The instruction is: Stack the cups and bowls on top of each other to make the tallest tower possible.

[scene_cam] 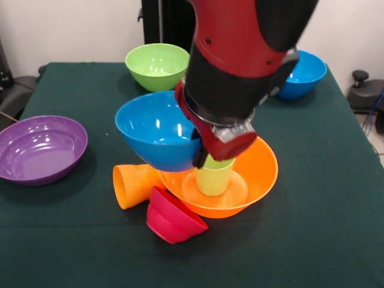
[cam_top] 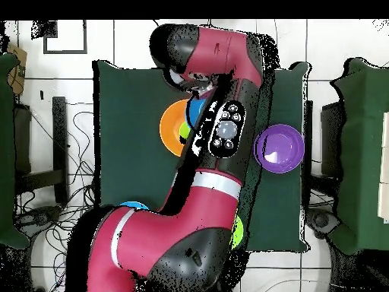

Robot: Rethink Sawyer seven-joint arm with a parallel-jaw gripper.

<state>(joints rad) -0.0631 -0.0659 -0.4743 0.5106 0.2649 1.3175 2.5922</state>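
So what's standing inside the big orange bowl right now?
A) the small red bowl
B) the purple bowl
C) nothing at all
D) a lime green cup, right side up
D: in the front view a lime green cup stands mouth-up in the middle of the big orange bowl, just under the arm's gripper.

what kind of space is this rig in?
Likely a robotics lab: a table under a dark green cloth, loose cables on a white tiled floor, and the red and black robot arm working over glossy plastic bowls.
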